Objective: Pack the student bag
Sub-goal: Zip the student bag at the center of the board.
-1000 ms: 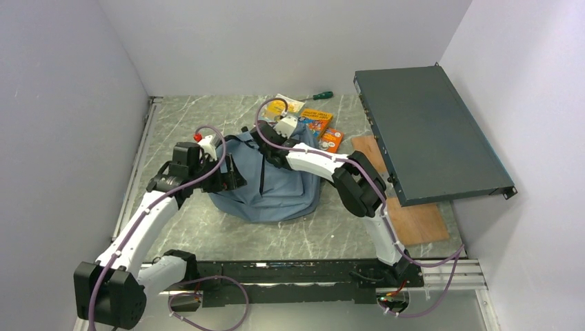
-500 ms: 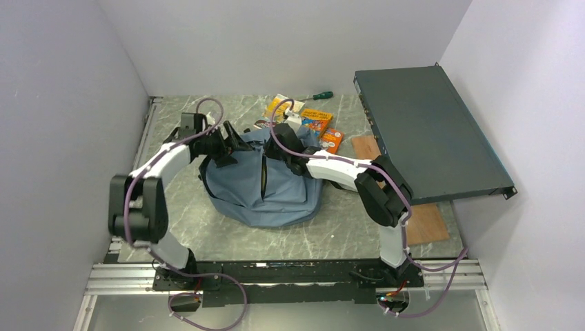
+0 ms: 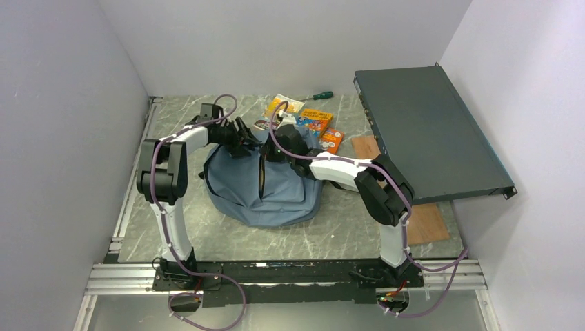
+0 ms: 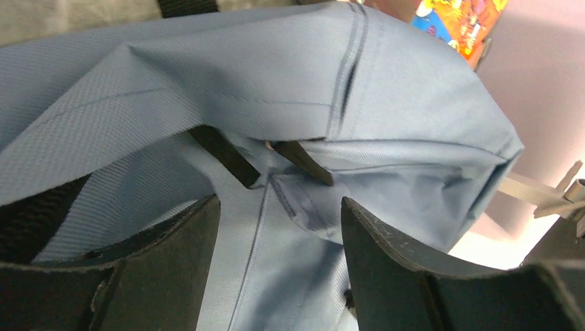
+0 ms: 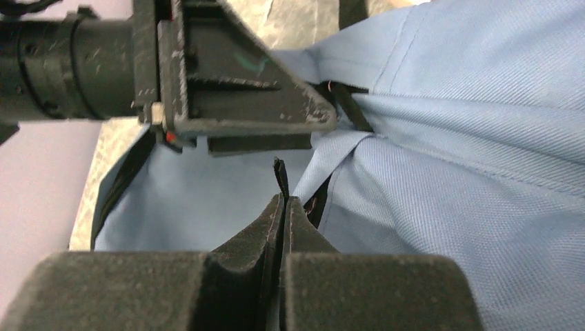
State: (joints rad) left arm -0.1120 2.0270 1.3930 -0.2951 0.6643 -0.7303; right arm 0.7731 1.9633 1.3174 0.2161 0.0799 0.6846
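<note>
Left arm (image 3: 163,172) swung forward; left end effector (image 4: 279,207) apart over soft grey-blue fabric backpack (image 3: 276,196), frame centre on bench (image 3: 310,234). Right end effector (image 5: 281,200) clamped on its black strip (image 5: 279,172); hard pull may slip it.

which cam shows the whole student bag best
Top external: the whole student bag is in frame, rounded outline and all. Left wrist shows only a close-up of its fabric folds; right wrist, just another patch of blue fabric.
</note>
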